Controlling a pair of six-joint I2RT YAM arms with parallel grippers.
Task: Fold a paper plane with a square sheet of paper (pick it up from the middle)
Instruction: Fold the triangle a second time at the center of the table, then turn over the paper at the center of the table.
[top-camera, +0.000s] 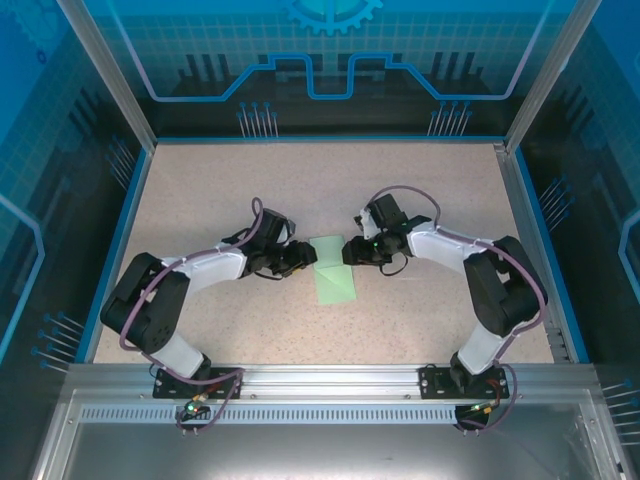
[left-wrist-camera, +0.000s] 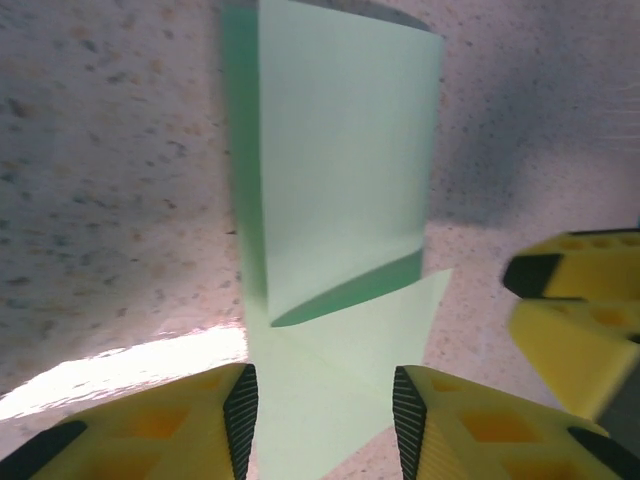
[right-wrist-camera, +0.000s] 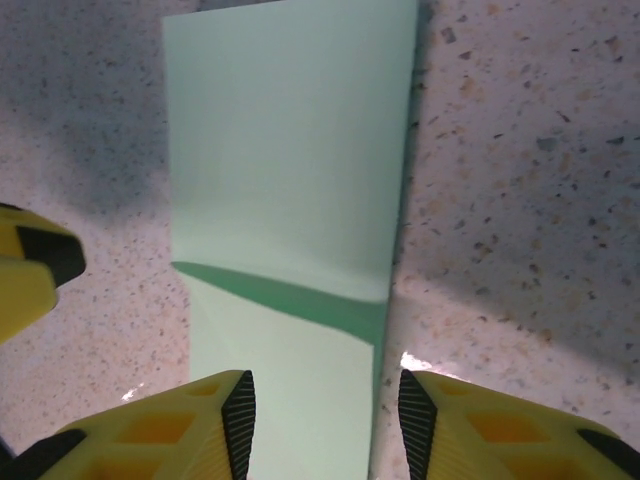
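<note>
Two arms meet over a folded green sheet at mid-table.
The speckled table (top-camera: 200, 180) carries the left arm (top-camera: 170, 290) and right arm (top-camera: 495, 280), both bent inward toward each other. Between them lies the square sheet of paper (top-camera: 335, 275), folded into a narrow strip (one flap lifts slightly and throws a shadow). The left gripper (left-wrist-camera: 320, 425) and right gripper (right-wrist-camera: 325, 425) sit on either side of its far end, each with fingers spread apart, released and pinching nothing.
</note>
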